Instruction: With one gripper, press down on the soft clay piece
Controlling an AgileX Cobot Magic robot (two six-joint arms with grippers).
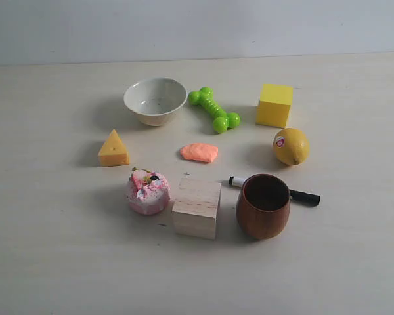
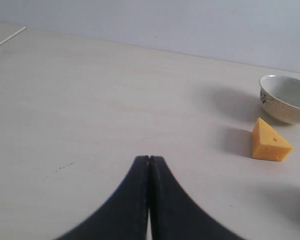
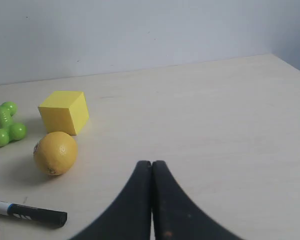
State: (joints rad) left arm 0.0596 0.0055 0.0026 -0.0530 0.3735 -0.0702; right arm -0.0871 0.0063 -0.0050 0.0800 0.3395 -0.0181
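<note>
The soft clay piece (image 1: 199,152), a flat salmon-orange lump, lies on the table in the middle of the ring of objects in the exterior view; neither wrist view shows it. No arm appears in the exterior view. My left gripper (image 2: 149,158) is shut with nothing in it, over bare table, with the cheese wedge (image 2: 270,141) and bowl (image 2: 287,98) off to one side. My right gripper (image 3: 151,163) is shut and empty too, beside the lemon (image 3: 55,152) and the yellow cube (image 3: 64,111).
Around the clay stand a white bowl (image 1: 155,100), green bone toy (image 1: 214,109), yellow cube (image 1: 274,104), lemon (image 1: 291,146), cheese wedge (image 1: 113,149), pink cake toy (image 1: 147,191), wooden block (image 1: 197,207), brown cup (image 1: 263,205) and black marker (image 1: 304,195).
</note>
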